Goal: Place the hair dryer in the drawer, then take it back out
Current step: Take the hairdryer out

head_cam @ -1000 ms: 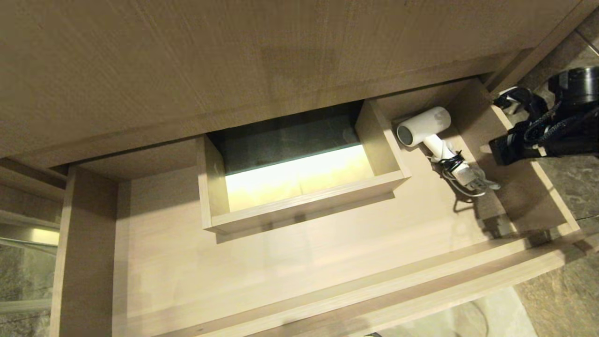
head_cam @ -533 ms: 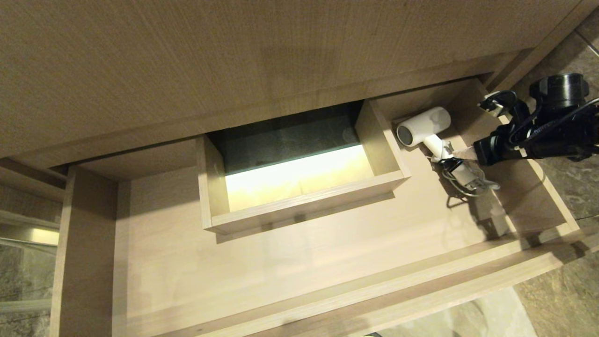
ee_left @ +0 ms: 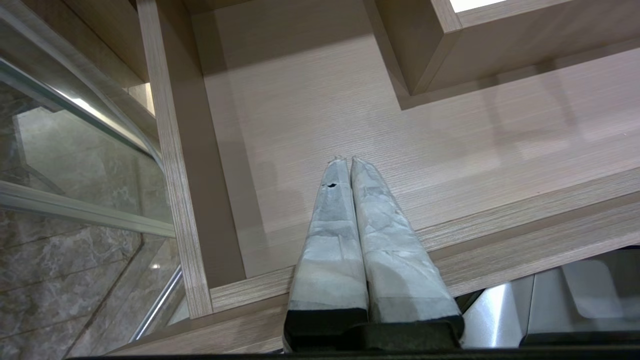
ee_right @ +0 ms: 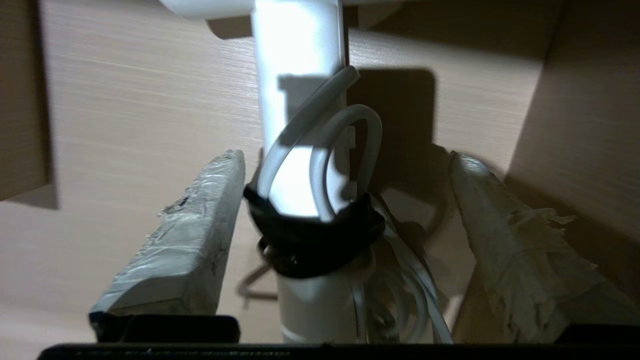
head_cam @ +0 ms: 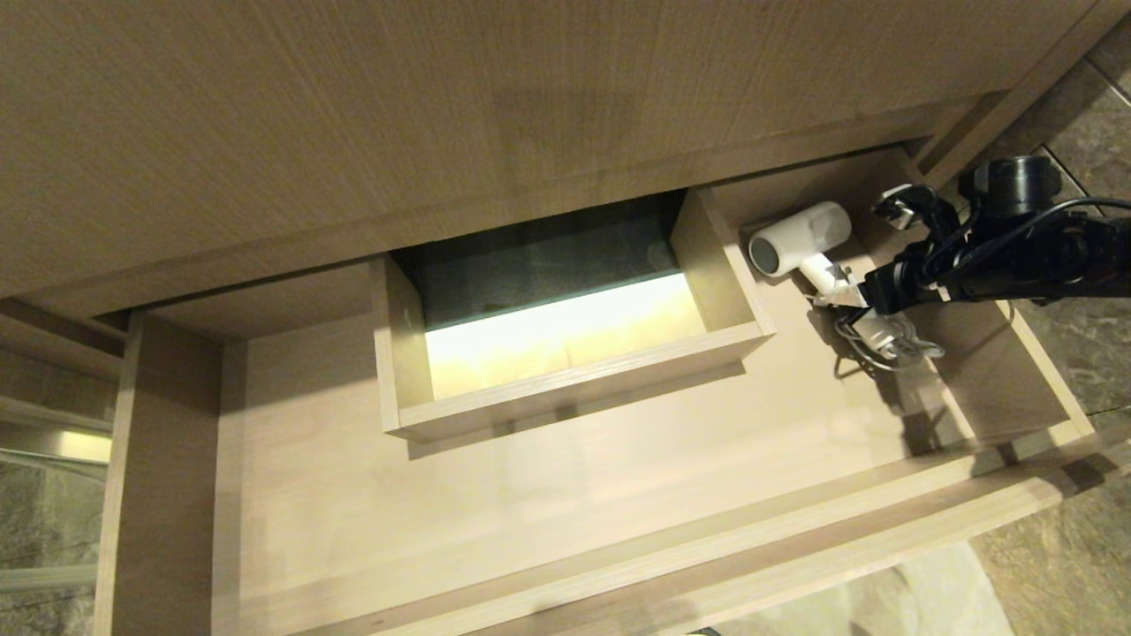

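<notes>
The white hair dryer (head_cam: 800, 237) lies in the right back corner of the open drawer (head_cam: 574, 503), barrel toward the back, handle and bundled cord toward the front. My right gripper (head_cam: 859, 305) has come in from the right and is open. In the right wrist view its taped fingers (ee_right: 200, 240) stand apart on either side of the dryer's handle (ee_right: 295, 100), level with the black tie (ee_right: 310, 235) that binds the white cord. Neither finger presses the handle. The left gripper (ee_left: 347, 161) is shut and empty above the drawer's front left corner.
A boxed cut-out (head_cam: 565, 353) rises in the drawer's middle, just left of the dryer. The drawer's right wall (head_cam: 1025, 353) runs close beside the right arm. A fixed wood panel (head_cam: 442, 115) overhangs the back. Glass (ee_left: 75, 150) and stone floor lie left.
The right arm has moved left over the drawer's side wall and down to the dryer's handle, and its fingers now straddle it. The dryer has not moved.
</notes>
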